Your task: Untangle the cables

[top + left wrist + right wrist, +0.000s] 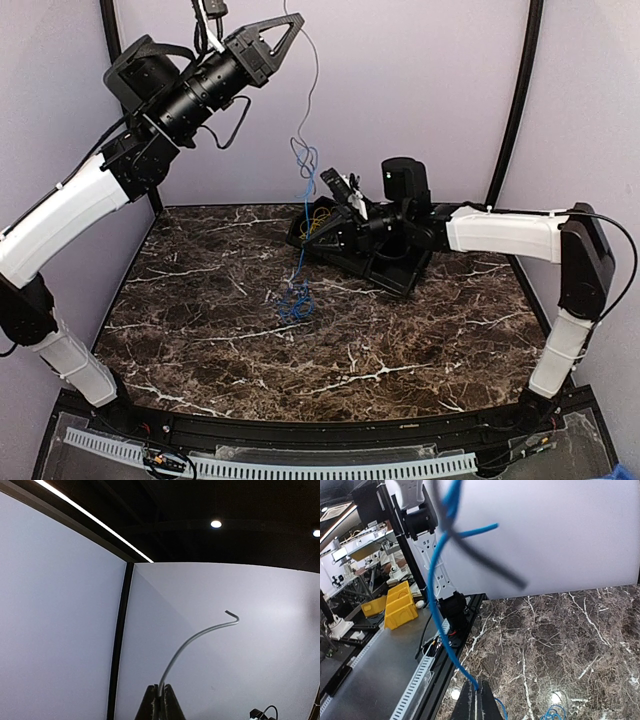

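A grey cable hangs from my raised left gripper (288,22) to a tangle with the blue cable, which runs down to a small coil (297,300) on the marble table. My left gripper (161,696) is shut on the grey cable near one end, and the free tip curls above the jaws. My right gripper (306,226) is held well above the table and is shut on the blue cable (437,605) lower down, where it enters the jaws (479,692). The blue coil also shows in the right wrist view (554,713). The yellow cable (317,224) lies bunched in a black tray beside the right gripper.
The black tray (385,272) lies tilted on the table under the right arm. Grey enclosure walls with black posts (515,100) stand at the back. A white cable duct (330,465) runs along the near edge. A blurred dark cord (485,562) crosses the right wrist view.
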{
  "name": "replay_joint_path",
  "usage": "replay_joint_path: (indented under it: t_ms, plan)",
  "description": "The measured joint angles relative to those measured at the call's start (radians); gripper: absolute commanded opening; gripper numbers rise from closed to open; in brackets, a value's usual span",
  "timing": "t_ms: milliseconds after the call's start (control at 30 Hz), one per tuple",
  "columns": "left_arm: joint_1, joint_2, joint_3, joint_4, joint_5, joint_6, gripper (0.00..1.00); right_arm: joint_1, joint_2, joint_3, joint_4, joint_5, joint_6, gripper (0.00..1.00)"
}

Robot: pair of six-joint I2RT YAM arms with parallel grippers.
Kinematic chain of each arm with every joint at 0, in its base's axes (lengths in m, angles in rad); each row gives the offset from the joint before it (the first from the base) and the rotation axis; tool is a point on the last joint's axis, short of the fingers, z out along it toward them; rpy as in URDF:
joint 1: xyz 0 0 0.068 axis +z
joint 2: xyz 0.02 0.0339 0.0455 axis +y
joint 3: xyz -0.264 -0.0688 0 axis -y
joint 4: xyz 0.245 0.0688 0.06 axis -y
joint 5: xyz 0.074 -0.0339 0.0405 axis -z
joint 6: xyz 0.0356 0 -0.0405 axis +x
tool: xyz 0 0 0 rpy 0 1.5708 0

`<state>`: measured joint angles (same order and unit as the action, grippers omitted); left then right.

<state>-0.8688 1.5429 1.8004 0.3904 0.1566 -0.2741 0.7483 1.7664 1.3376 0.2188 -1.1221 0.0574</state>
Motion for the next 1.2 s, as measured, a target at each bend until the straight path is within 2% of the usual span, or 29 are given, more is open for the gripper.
replay_joint_path:
  t_ms: [233,500,633,867,1067,1200]
  plan:
    - [0.0,0.027,0.043,-0.008,0.002,0.001,0.0,-0.011,0.099,-0.05,0.024,0.039,0.016,0.0]
    - [0.0,0.124,0.324,-0.077,0.032,0.005,0.0,-0.09,0.308,-0.085,-0.173,0.126,-0.115,0.0]
    - [0.0,0.128,0.387,-0.076,0.038,0.013,0.0,-0.121,0.324,-0.087,-0.243,0.165,-0.167,0.0]
    - [0.0,0.161,0.412,-0.078,0.035,0.032,0.0,-0.125,0.33,-0.093,-0.294,0.22,-0.227,0.0]
    - [0.0,0.283,0.599,-0.119,0.013,0.081,0.0,-0.125,0.377,-0.125,-0.294,0.222,-0.248,0.0]
    - [0.0,0.289,0.647,-0.105,-0.02,0.14,0.0,-0.125,0.378,-0.126,-0.29,0.219,-0.257,0.0]
